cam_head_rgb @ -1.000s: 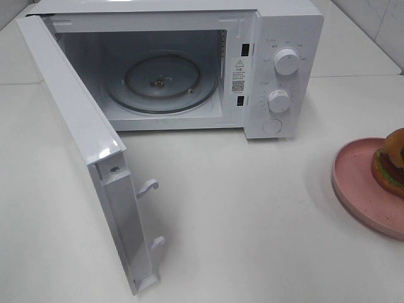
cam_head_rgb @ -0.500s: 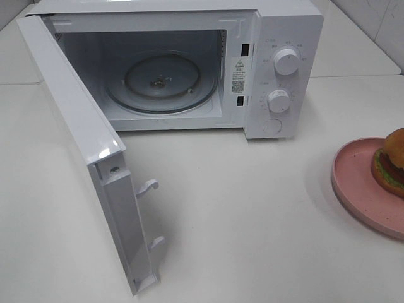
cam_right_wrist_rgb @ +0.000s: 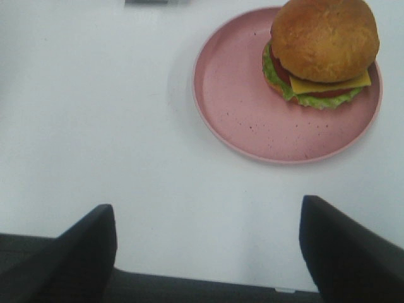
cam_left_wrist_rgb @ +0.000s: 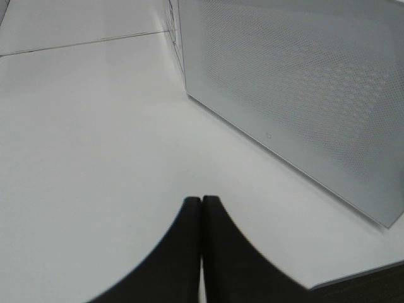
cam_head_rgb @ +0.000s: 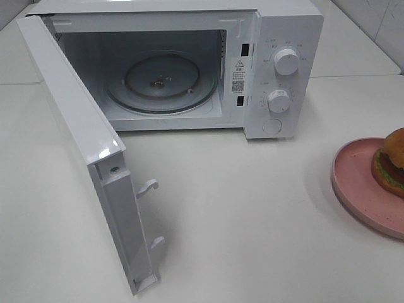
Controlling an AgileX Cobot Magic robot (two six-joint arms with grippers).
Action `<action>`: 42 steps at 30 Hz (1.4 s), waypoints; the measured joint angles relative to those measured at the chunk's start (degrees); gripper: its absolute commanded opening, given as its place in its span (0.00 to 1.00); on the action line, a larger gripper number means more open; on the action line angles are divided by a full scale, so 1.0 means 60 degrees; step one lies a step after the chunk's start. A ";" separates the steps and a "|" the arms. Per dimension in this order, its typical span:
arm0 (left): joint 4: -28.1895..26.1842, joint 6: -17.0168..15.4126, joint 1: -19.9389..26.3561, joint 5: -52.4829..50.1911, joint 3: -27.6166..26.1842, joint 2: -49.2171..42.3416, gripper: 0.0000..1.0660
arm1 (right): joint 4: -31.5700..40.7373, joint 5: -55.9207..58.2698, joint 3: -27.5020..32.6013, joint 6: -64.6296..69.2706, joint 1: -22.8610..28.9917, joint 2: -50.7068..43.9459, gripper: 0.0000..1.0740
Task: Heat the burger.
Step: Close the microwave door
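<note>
Because the task is to heat food, the large white box-shaped microwave oven (cam_head_rgb: 189, 63) stands at the back of the pale, smooth worktop (cam_head_rgb: 252, 221) with its cavity laid bare, ready to receive something. Its white door (cam_head_rgb: 82, 145) swings fully out on the left-hand hinge, so the way in from the front and from the right looks unobstructed; two latch hooks jut from the door's free edge. Inside, the round clear glass turntable (cam_head_rgb: 161, 82) lies flat and bare, which I take to be the intended landing spot. Two white round dials (cam_head_rgb: 286, 62) sit untouched on the control panel at the right of the oven.

Well apart from the oven, at the right edge of the worktop, the round pink speckled plate (cam_right_wrist_rgb: 246, 107) carries the burger (cam_right_wrist_rgb: 322, 50) with its glossy golden-brown bun, green lettuce, red tomato and yellow cheese; it sits off-centre, towards one rim of the plate, upright and intact.

The right gripper (cam_right_wrist_rgb: 208, 252) hovers near the plate with its black jaws spread wide and nothing between them, seemingly lined up for an approach. The left gripper (cam_left_wrist_rgb: 201, 208) rests just beside the door's perforated outer face, jaws pressed together and gripping nothing.
</note>
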 measured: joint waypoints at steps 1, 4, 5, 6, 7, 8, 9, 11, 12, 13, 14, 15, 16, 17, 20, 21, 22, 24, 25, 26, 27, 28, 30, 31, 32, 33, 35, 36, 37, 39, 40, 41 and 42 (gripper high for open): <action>0.0000 0.0000 0.0000 0.0000 0.0000 0.0000 0.00 | 0.0019 -0.0019 0.0000 -0.0095 0.0000 -0.0401 0.69; 0.0000 0.0000 0.0000 0.0000 0.0000 0.0000 0.00 | 0.0067 -0.0029 0.0000 -0.0172 0.0000 -0.0964 0.69; 0.0000 0.0000 0.0000 0.0000 0.0000 0.0000 0.00 | 0.0067 -0.0029 0.0000 -0.0172 0.0000 -0.0964 0.69; 0.0000 0.0000 0.0000 0.0000 0.0000 0.0000 0.00 | 0.0086 -0.0029 0.0000 -0.0210 0.0000 -0.1327 0.69; 0.0000 0.0000 0.0000 0.0000 0.0000 0.0000 0.00 | 0.0095 -0.0029 0.0000 -0.0239 0.0000 -0.1537 0.69; 0.0000 0.0000 0.0000 0.0000 0.0000 0.0000 0.00 | 0.0095 -0.0029 0.0000 -0.0239 0.0000 -0.1537 0.69; 0.0000 0.0000 0.0000 0.0000 0.0000 0.0000 0.00 | 0.0115 -0.0038 0.0000 -0.0286 0.0000 -0.1900 0.69; 0.0000 0.0000 0.0000 0.0000 0.0000 0.0000 0.00 | 0.0124 -0.0038 0.0000 -0.0286 0.0000 -0.2311 0.69; 0.0000 0.0000 0.0000 0.0000 0.0000 0.0000 0.00 | 0.0124 -0.0038 0.0000 -0.0344 0.0000 -0.2454 0.69; 0.0000 0.0000 0.0000 0.0000 0.0000 0.0000 0.00 | 0.0124 -0.0038 0.0000 -0.0344 0.0000 -0.2454 0.69; 0.0000 0.0000 0.0000 0.0000 0.0000 0.0000 0.00 | 0.0124 -0.0038 0.0000 -0.0363 0.0000 -0.2664 0.69; 0.0000 0.0000 0.0000 0.0000 0.0000 0.0000 0.00 | 0.0124 -0.0038 0.0000 -0.0363 0.0000 -0.2664 0.69; 0.0000 0.0000 0.0000 0.0000 0.0000 0.0000 0.00 | 0.0124 -0.0038 0.0000 -0.0392 0.0000 -0.2674 0.68; 0.0000 0.0000 0.0000 0.0000 0.0000 0.0000 0.00 | 0.0124 -0.0038 0.0000 -0.0401 0.0000 -0.2674 0.68; -0.0010 0.0010 0.0000 0.0000 0.0000 0.0019 0.00 | 0.0134 -0.0038 0.0000 -0.0411 0.0000 -0.2674 0.67; -0.0010 0.0010 0.0000 0.0000 0.0000 0.0019 0.00 | 0.0134 -0.0038 0.0000 -0.0411 0.0000 -0.2674 0.67; -0.0029 0.0029 0.0000 -0.0010 0.0000 0.0134 0.00 | 0.0134 -0.0038 0.0000 -0.0411 0.0000 -0.2674 0.67; -0.0038 0.0029 0.0000 -0.0038 0.0000 0.0239 0.00 | 0.0134 -0.0038 0.0000 -0.0411 0.0000 -0.2674 0.67; -0.0038 0.0029 0.0000 -0.0038 0.0000 0.0239 0.00 | 0.0134 -0.0038 0.0000 -0.0411 0.0000 -0.2674 0.67; -0.0086 0.0029 0.0000 -0.0172 -0.0067 0.0487 0.00 | 0.0134 -0.0038 0.0000 -0.0411 0.0000 -0.2674 0.67; -0.0095 0.0029 0.0000 -0.0544 -0.0162 0.0735 0.00 | 0.0134 -0.0038 0.0000 -0.0411 0.0000 -0.2674 0.67; -0.0095 0.0029 0.0000 -0.0544 -0.0162 0.0735 0.00 | 0.0134 -0.0038 0.0000 -0.0411 0.0000 -0.2674 0.67; -0.0162 0.0029 0.0000 -0.1327 -0.0181 0.1203 0.00 | 0.0134 -0.0038 0.0000 -0.0411 0.0000 -0.2674 0.67; -0.0162 0.0029 0.0000 -0.1327 -0.0181 0.1203 0.00 | 0.0134 -0.0038 0.0000 -0.0411 0.0000 -0.2674 0.67; -0.0229 0.0029 0.0000 -0.1814 -0.0201 0.1547 0.00 | 0.0143 -0.0038 0.0000 -0.0411 0.0000 -0.2674 0.67; -0.0229 0.0029 0.0000 -0.1814 -0.0201 0.1547 0.00 | 0.0143 -0.0038 0.0000 -0.0411 0.0000 -0.2674 0.67; -0.0229 0.0029 0.0000 -0.2063 -0.0210 0.1776 0.00 | 0.0134 -0.0038 0.0000 -0.0411 0.0000 -0.2674 0.67; -0.0229 0.0029 0.0000 -0.2502 -0.0210 0.2244 0.00 | 0.0134 -0.0038 0.0000 -0.0411 0.0000 -0.2674 0.67; -0.0229 0.0029 0.0000 -0.2874 -0.0210 0.2817 0.00 | 0.0134 -0.0038 0.0000 -0.0411 0.0000 -0.2674 0.67; -0.0229 0.0029 0.0000 -0.3056 -0.0210 0.3123 0.00 | 0.0134 -0.0038 0.0000 -0.0411 0.0000 -0.2674 0.67; -0.0277 0.0029 0.0000 -0.3409 -0.0210 0.3696 0.00 | 0.0134 -0.0038 0.0000 -0.0411 0.0000 -0.2674 0.67; -0.0277 0.0029 0.0000 -0.3409 -0.0210 0.3696 0.00 | 0.0134 -0.0038 0.0000 -0.0411 0.0000 -0.2674 0.67; -0.0286 0.0029 0.0000 -0.3782 -0.0210 0.4278 0.00 | 0.0134 -0.0038 0.0000 -0.0411 0.0000 -0.2674 0.67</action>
